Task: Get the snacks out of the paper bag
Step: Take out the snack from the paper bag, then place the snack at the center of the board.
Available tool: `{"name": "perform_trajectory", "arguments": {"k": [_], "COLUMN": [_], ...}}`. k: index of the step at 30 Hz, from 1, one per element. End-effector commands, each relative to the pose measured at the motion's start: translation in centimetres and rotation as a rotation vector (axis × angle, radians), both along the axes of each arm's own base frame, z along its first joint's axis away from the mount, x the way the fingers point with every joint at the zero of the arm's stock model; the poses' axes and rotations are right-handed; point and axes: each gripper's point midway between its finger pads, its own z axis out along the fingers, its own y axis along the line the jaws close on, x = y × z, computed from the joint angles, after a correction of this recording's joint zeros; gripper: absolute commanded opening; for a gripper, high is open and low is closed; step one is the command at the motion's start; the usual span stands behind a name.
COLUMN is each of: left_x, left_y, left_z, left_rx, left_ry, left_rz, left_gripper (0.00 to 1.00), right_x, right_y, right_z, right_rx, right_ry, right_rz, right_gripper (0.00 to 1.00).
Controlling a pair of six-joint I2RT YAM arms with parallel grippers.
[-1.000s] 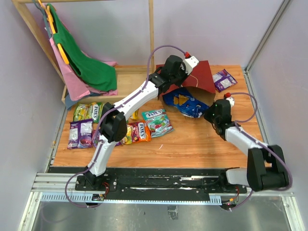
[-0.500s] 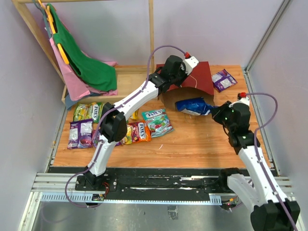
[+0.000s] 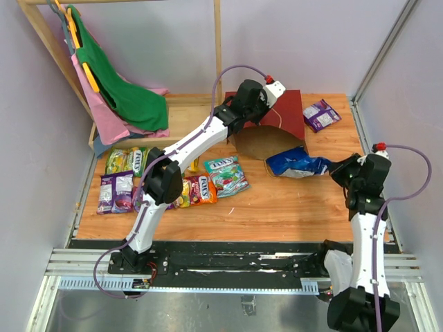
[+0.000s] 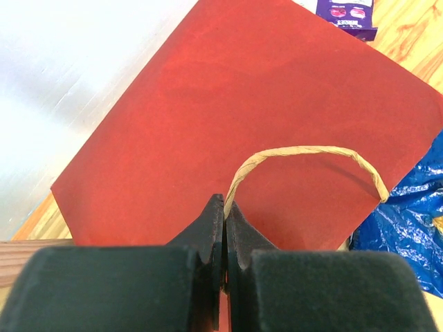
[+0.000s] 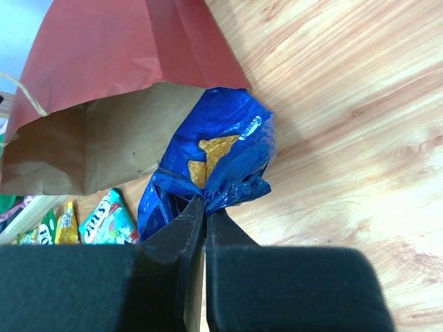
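The dark red paper bag [image 3: 287,114] lies at the back of the table, its brown mouth [image 3: 259,142] lifted open. My left gripper [image 3: 265,107] is shut on the bag's tan loop handle [image 4: 304,153]; the red side [image 4: 228,104] fills the left wrist view. My right gripper [image 3: 337,168] is shut on the edge of the blue Doritos bag [image 3: 297,163], which is outside the paper bag, just right of its mouth. In the right wrist view the Doritos bag [image 5: 214,155] hangs from my closed right gripper [image 5: 205,202]. Several candy packets [image 3: 208,180] lie at the left.
A purple packet [image 3: 322,113] lies at the back right beside the paper bag. Green and pink cloths [image 3: 118,90] hang on a wooden rack [image 3: 218,48] at the back left. Metal frame rails [image 3: 367,145] border the right side.
My right gripper has pulled the Doritos bag out of the paper bag's mouth and to the right. My left gripper has kept hold of the handle without moving.
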Motion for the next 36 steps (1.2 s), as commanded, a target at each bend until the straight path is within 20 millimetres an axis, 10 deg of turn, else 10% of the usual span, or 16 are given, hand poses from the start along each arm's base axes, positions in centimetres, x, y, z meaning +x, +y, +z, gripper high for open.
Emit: {"name": "perform_trajectory", "arguments": {"k": [1, 7, 13, 15, 36], "left_x": [0.9, 1.0, 0.9, 0.9, 0.4], "left_y": [0.8, 0.9, 0.8, 0.8, -0.5], "left_z": [2.3, 2.4, 2.4, 2.3, 1.1], "left_rx": [-0.012, -0.007, -0.010, -0.009, -0.034], "left_ry": [-0.051, -0.058, -0.056, -0.054, -0.016], "left_rz": [0.023, 0.028, 0.024, 0.023, -0.025], "left_gripper": [0.03, 0.03, 0.03, 0.03, 0.03], "right_x": [0.6, 1.3, 0.3, -0.2, -8.9], "right_y": [-2.0, -4.6, -7.3, -7.4, 0.8], "right_z": [1.7, 1.8, 2.2, 2.8, -6.9], "right_rx": [-0.031, 0.035, 0.086, 0.082, 0.341], "right_ry": [-0.017, -0.009, -0.031, -0.028, 0.358], "right_rz": [-0.035, -0.100, -0.184, -0.200, -0.255], "right_gripper": [0.01, 0.09, 0.71, 0.77, 0.78]}}
